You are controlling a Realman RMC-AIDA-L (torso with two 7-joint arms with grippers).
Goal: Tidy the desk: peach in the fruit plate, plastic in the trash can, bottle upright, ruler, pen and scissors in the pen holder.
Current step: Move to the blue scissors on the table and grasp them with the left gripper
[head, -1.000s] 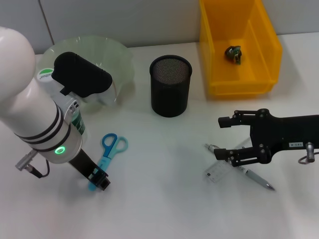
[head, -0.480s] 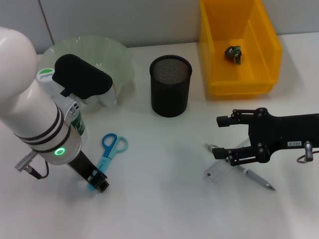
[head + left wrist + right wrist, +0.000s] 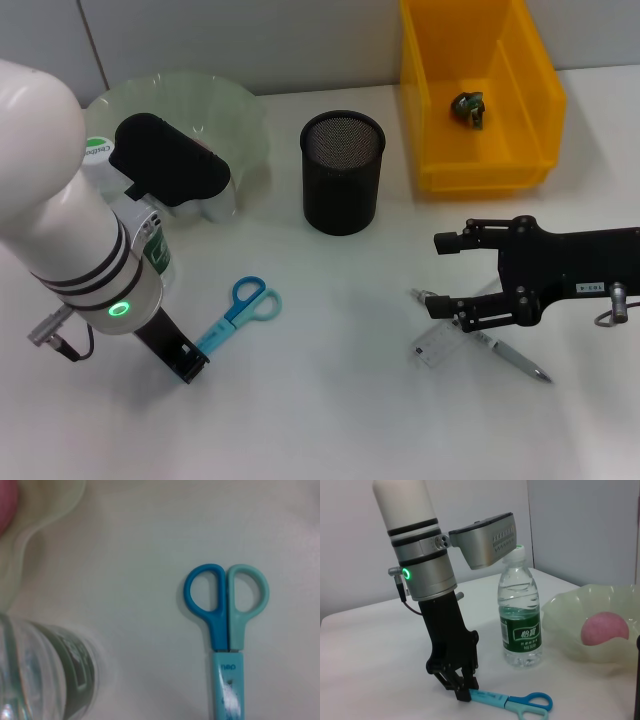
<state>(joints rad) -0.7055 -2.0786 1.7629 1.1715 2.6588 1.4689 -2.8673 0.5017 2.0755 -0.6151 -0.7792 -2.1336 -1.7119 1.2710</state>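
left gripper [image 3: 190, 362] jaws closing on the scissors [image 3: 240, 309]; right gripper [image 3: 447, 274] jaws open; peach [image 3: 605, 628] in the fruit plate [image 3: 570, 617].

Bottle [image 3: 152, 250] largely behind left arm; scissors [image 3: 227, 645] blades cut off.

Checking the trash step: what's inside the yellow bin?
One small dark crumpled piece lies on the bin floor near the back. The near wall hides the floor strip just behind it.
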